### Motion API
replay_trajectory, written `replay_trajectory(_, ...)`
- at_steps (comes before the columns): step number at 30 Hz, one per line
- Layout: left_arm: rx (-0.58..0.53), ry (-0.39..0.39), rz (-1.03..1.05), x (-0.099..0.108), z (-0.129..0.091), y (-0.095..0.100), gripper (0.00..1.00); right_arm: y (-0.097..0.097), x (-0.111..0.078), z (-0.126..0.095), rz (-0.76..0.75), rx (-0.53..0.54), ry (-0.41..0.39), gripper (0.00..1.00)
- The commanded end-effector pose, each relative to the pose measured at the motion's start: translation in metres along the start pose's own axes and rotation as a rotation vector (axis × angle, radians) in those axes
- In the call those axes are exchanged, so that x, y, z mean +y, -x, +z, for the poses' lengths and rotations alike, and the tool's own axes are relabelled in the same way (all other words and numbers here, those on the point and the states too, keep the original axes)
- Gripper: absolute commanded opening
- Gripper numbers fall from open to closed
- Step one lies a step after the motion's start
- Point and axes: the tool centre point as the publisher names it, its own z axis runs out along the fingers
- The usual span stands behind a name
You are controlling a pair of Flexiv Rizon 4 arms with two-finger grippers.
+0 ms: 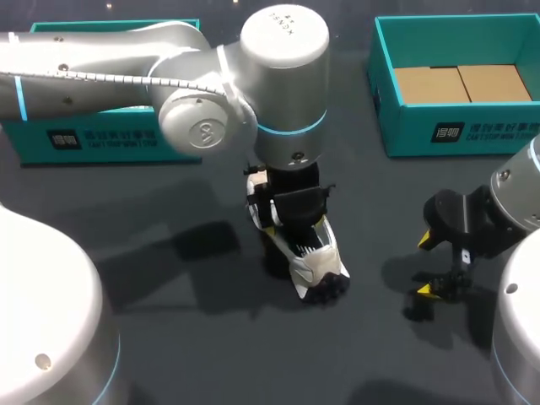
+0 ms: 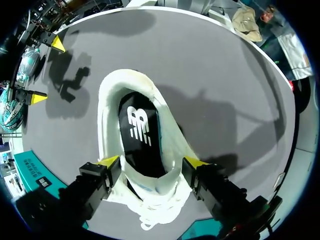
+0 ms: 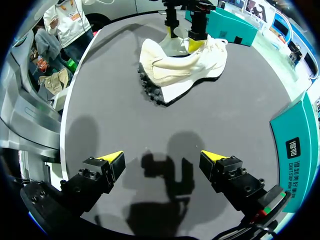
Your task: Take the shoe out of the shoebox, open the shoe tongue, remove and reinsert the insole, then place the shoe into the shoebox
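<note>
Subject: one shoe, out of its box, at the middle of the dark grey worktop.

Condition of shoe: cream-white upper with a padded collar. The sole is pale, with black lugs showing round the heel end. It appears to rest on the worktop, tipped to one side so that part of the sole is exposed. The mouth of the shoe stands wide open. A black insole bearing a white mark lies inside, seated flat as far as can be seen. White laces bunch loosely under the left claw.

Left claw: comes down from above onto the shoe's lace area. One yellow tip presses each flank of the upper, so it is grasping the shoe.

Right claw: released, fingers spread wide with nothing between them. It hangs above bare worktop, well apart from the shoe, which lies ahead of it.

Shoebox: teal, open-topped, brown card on its floor. It sits at the far right of the worktop, well apart from the shoe. A second teal box sits at the far left, partly hidden behind the left arm.
</note>
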Motion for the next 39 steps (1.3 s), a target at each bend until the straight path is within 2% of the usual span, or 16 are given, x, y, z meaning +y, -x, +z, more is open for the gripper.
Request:
replay_trajectory(1, -0.004, 0.004, 0.007, -0.001, 0.001, -0.004, 0.75, -0.002, 0.000, -0.001, 0.000, -0.003, -0.001, 1.00)
replay_trajectory(7, -0.019, -0.001, 0.019, -0.006, 0.000, -0.003, 0.75, -0.002, 0.000, -0.001, 0.000, -0.003, -0.001, 1.00)
replay_trajectory(9, -0.030, -0.018, 0.029, -0.007, -0.001, -0.002, 0.77, -0.002, 0.000, -0.001, 0.000, -0.003, -0.001, 1.00)
replay_trajectory(11, -0.035, -0.018, 0.031, -0.007, -0.002, -0.001, 0.84, -0.002, 0.000, -0.001, 0.000, -0.003, -0.001, 1.00)
replay_trajectory(16, -0.051, -0.009, 0.021, -0.007, -0.003, -0.001, 0.82, -0.002, 0.000, -0.001, 0.000, -0.003, -0.001, 1.00)
replay_trajectory(26, -0.054, -0.001, -0.055, 0.002, -0.003, -0.008, 0.81, -0.002, 0.000, -0.001, 0.000, -0.003, -0.001, 1.00)
replay_trajectory(32, -0.051, -0.003, -0.077, 0.009, -0.001, -0.005, 0.91, -0.002, 0.000, -0.001, 0.000, -0.003, -0.001, 1.00)
replay_trajectory(39, -0.050, 0.007, -0.094, 0.014, 0.001, -0.003, 0.92, -0.002, 0.000, -0.001, 0.000, -0.003, -0.001, 1.00)
